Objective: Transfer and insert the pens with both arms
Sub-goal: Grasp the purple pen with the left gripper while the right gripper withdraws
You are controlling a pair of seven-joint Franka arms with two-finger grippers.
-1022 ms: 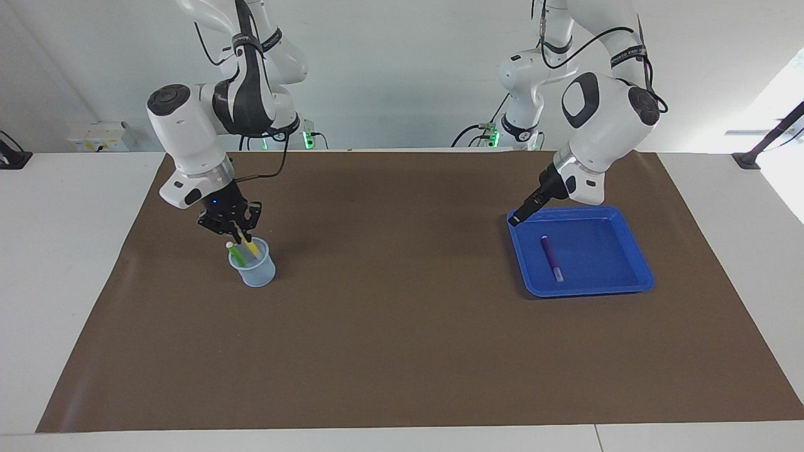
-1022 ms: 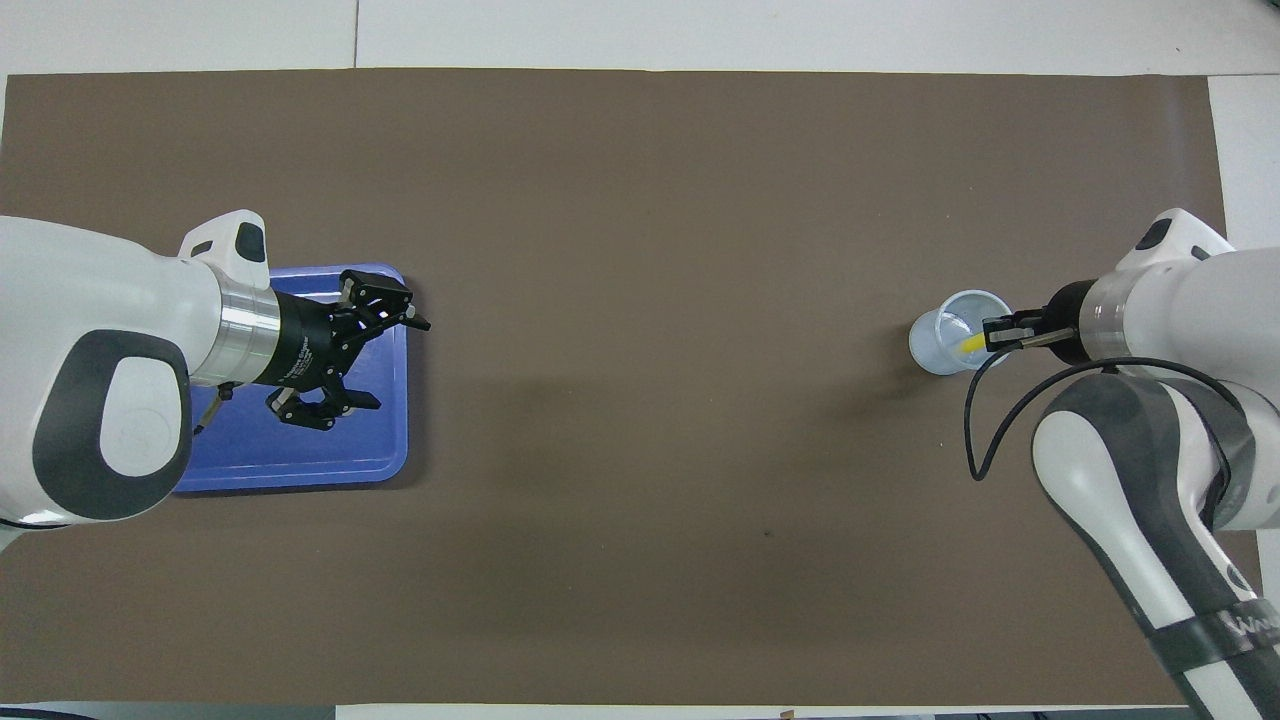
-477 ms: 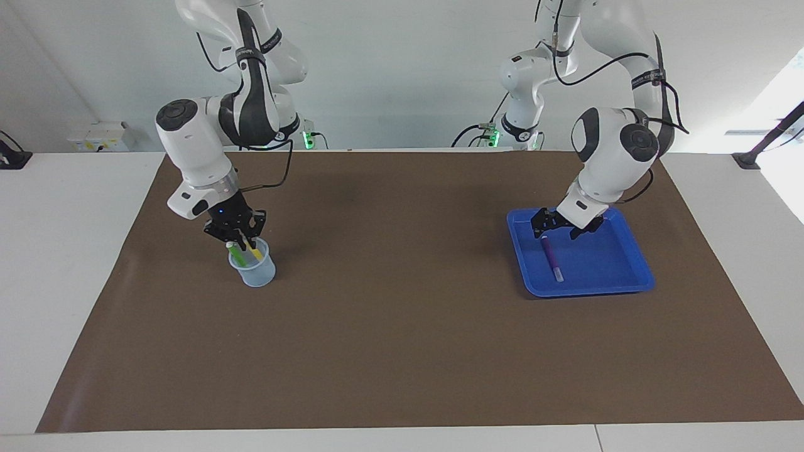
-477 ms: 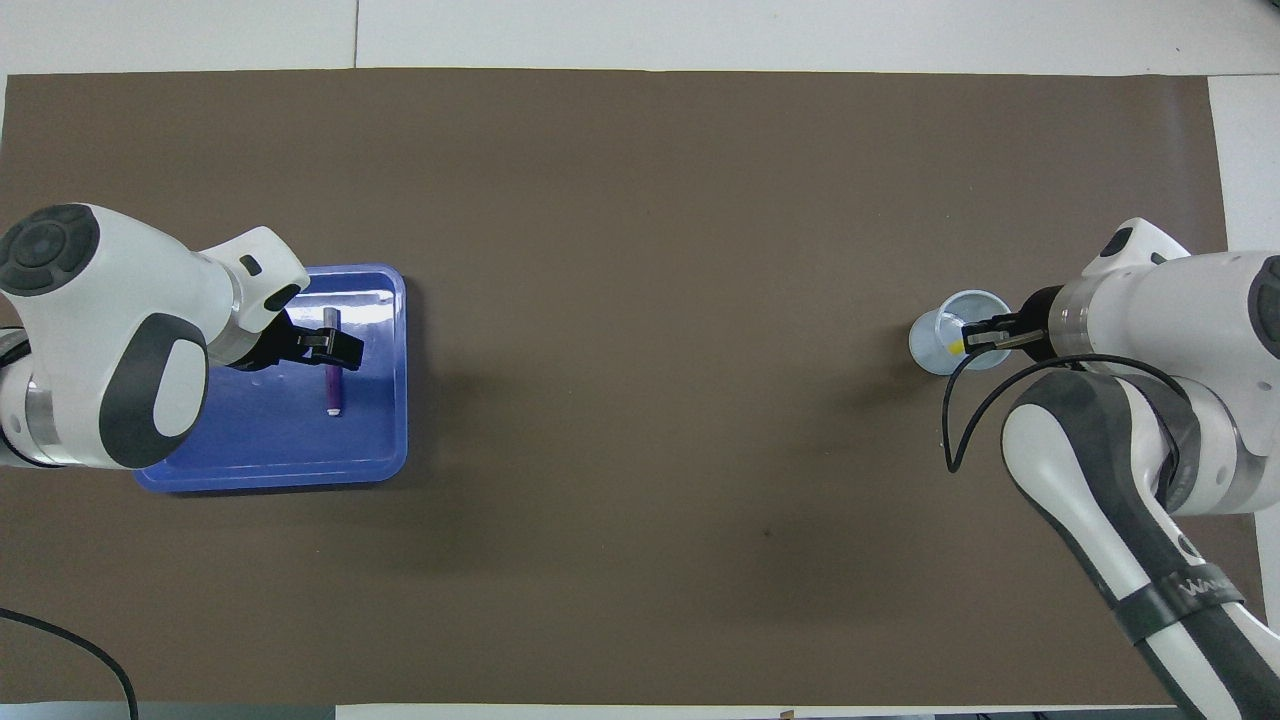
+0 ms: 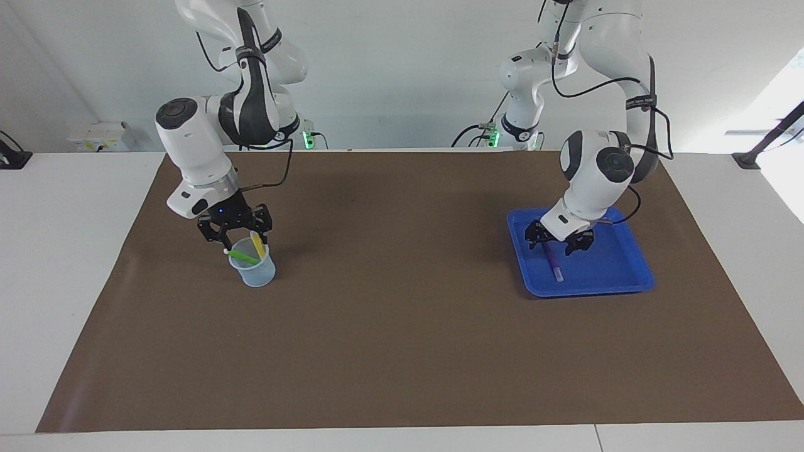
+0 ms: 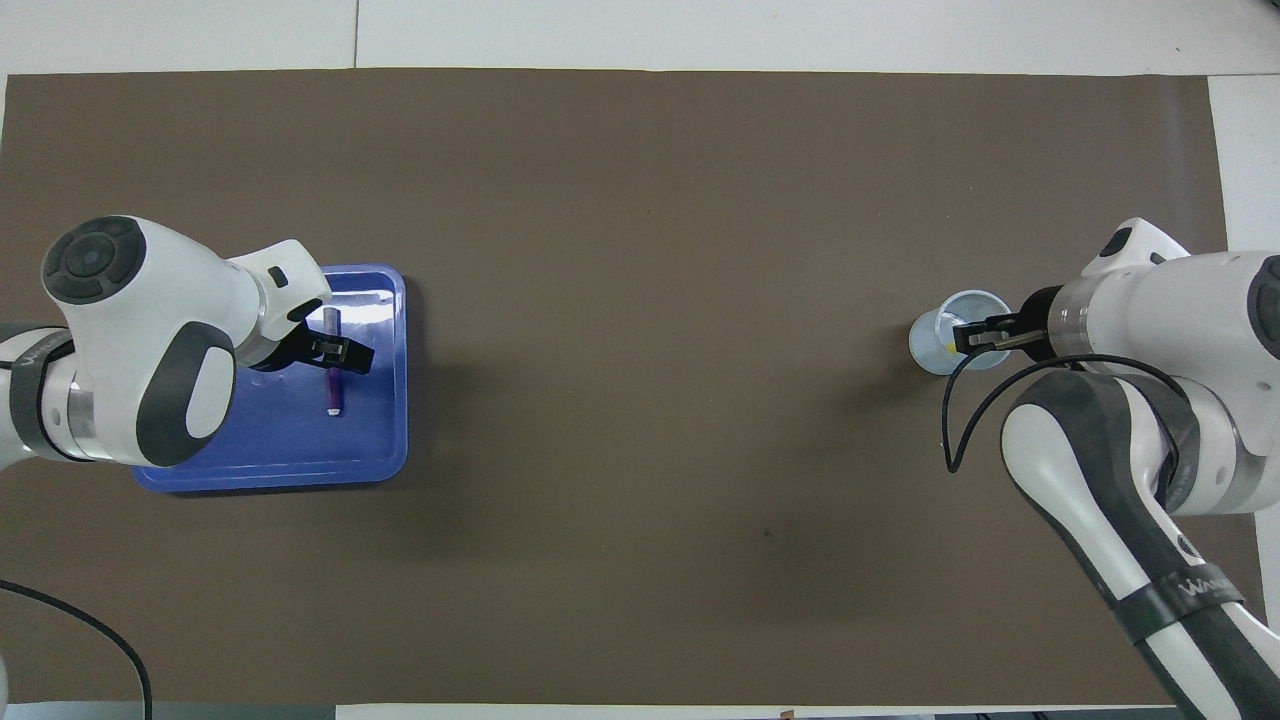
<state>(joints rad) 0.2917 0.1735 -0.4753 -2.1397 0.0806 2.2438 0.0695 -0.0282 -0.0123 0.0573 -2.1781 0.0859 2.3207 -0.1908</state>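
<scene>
Left gripper, fingers spread, straddles the purple pen lying in the blue tray. Right gripper, fingers spread, hangs over the clear cup holding the yellow pen and green pen.

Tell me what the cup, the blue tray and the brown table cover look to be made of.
Cup: likely thin clear plastic with a bluish tint; the green pen and yellow pen show through its wall.
Blue tray: apparently glossy moulded plastic, with bright reflections on its floor and a rounded raised rim.
Table cover: matte brown sheet, perhaps paper or vinyl; flat, without shine.
</scene>
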